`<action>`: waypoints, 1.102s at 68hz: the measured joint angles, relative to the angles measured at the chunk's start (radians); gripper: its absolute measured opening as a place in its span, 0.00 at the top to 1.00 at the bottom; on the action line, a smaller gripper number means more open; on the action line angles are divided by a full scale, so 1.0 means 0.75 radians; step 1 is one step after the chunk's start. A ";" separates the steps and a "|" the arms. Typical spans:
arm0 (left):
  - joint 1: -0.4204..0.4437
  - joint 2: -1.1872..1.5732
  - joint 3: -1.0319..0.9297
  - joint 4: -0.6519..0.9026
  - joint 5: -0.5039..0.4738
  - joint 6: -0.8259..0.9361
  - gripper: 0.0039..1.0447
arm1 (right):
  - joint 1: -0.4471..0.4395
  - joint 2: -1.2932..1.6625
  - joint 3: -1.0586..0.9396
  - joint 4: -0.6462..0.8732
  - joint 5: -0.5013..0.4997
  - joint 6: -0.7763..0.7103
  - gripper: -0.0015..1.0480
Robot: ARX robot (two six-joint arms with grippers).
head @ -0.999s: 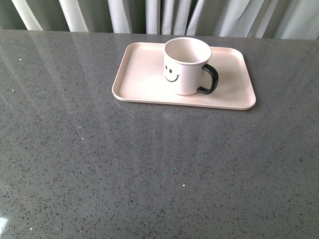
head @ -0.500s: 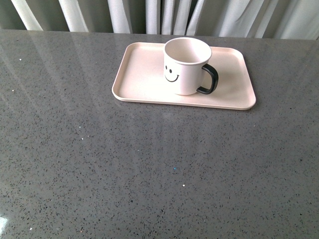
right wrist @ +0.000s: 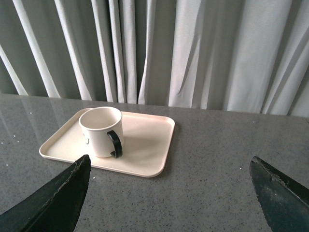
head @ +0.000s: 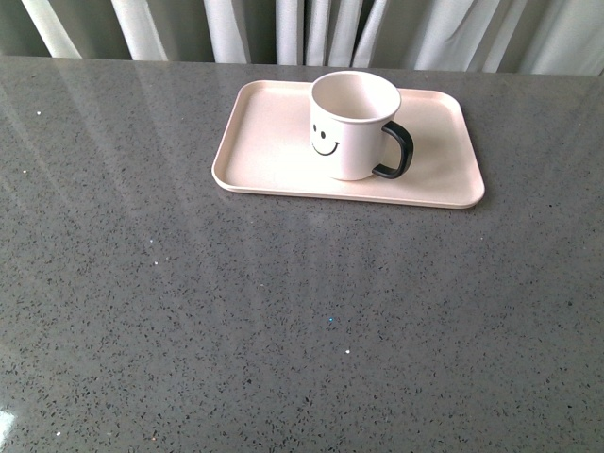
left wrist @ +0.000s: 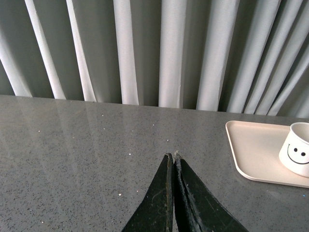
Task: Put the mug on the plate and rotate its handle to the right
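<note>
The cream mug (head: 353,125) with a black smiley face stands upright on the pale pink plate (head: 264,142) at the table's far middle. Its black handle (head: 396,151) points right in the front view. Neither arm shows in the front view. In the left wrist view my left gripper (left wrist: 172,155) is shut and empty over bare table, with the plate (left wrist: 253,150) and mug (left wrist: 297,154) off to one side. In the right wrist view my right gripper (right wrist: 169,162) is open wide and empty, well short of the mug (right wrist: 100,130) and plate (right wrist: 145,145).
A grey speckled table (head: 283,321) stretches from the plate to the near edge. Pale curtains (head: 283,28) hang behind the table's far edge.
</note>
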 joint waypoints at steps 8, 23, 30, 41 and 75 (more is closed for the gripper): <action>0.000 0.000 0.000 0.001 0.000 -0.001 0.83 | 0.000 0.000 0.000 0.000 0.000 0.000 0.09; 0.000 0.000 0.000 0.001 0.000 -0.001 0.39 | 0.000 0.000 0.000 0.000 0.000 0.000 0.09; 0.000 -0.001 0.000 0.000 0.000 -0.001 0.22 | 0.000 0.000 0.000 0.000 0.000 0.000 0.09; 0.000 -0.001 0.000 0.000 -0.001 0.002 0.09 | -0.068 0.166 0.116 -0.284 -0.240 -0.099 0.09; 0.000 -0.001 0.000 0.000 0.001 0.004 0.09 | 0.007 1.995 1.086 0.072 -0.271 -0.205 0.09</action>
